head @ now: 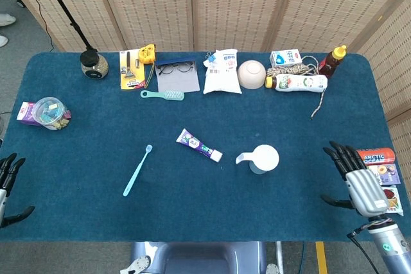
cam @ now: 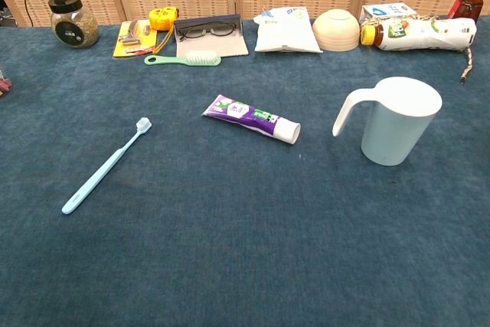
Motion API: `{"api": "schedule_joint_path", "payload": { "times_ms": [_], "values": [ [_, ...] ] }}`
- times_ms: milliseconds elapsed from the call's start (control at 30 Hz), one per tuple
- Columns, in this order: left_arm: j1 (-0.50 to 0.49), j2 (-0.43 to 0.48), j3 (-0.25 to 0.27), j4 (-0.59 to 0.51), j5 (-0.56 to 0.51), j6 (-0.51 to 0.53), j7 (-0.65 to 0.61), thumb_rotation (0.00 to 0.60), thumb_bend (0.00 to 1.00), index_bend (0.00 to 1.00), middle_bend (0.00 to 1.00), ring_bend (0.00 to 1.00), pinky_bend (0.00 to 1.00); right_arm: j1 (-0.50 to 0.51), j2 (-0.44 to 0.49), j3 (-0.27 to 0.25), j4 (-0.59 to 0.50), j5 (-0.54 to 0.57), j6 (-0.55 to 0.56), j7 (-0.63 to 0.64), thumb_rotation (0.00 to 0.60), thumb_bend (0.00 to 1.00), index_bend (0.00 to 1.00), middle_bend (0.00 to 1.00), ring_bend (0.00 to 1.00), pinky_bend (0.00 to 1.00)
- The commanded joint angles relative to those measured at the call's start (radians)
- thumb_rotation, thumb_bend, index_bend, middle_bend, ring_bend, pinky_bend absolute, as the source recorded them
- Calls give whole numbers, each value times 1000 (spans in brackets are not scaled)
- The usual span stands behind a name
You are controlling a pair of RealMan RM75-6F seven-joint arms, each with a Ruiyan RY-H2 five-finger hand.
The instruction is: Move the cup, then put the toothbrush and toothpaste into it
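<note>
White cup (head: 263, 158) upright on the blue table (head: 90, 210), right of centre, handle turned toward the toothpaste (head: 200, 145); untouched, nothing inside as far as the chest view shows. Toothpaste flat just left of the cup's handle, apart from it, cap end nearest the cup. Pale blue toothbrush (head: 137, 171) further left, lying flat and slanted, bristle end away from the robot, well apart from both.

Right hand (head: 355, 181) at the near right edge of the table, fingers spread and pointing up the table, holding nothing, well apart from the cup. Left hand (head: 8, 184) only partly in view at the near left edge, fingers apart, empty as far as can be told, well apart from the toothbrush. Neither hand visible in the chest view.

By the look of it, nothing of the task done: cup not yet moved, brush and paste both on the cloth. All three steps left. Probably the cup first, with the right hand nearest, reaching in for the body or handle
</note>
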Motion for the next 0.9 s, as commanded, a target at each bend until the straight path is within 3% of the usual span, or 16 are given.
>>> {"api": "schedule_joint_path", "payload": {
  "times_ms": [33, 533, 900],
  "values": [
    [3, 1, 2, 1, 5, 6, -2, 600, 51, 0, 0, 0, 0, 95, 4, 12, 5, -28, -98, 85, 600, 0, 0, 0, 0, 0],
    [4, 16, -2, 2, -10, 0, -45, 600, 50, 0, 0, 0, 0, 325, -12, 26, -73, 33, -420, 193, 600, 0, 0, 0, 0, 0],
    [2, 21, -4, 2, -14, -5, -58, 600, 51, 0, 0, 0, 0, 383, -80, 43, -25, 107, -483, 151, 600, 0, 0, 0, 0, 0]
  ]
}}
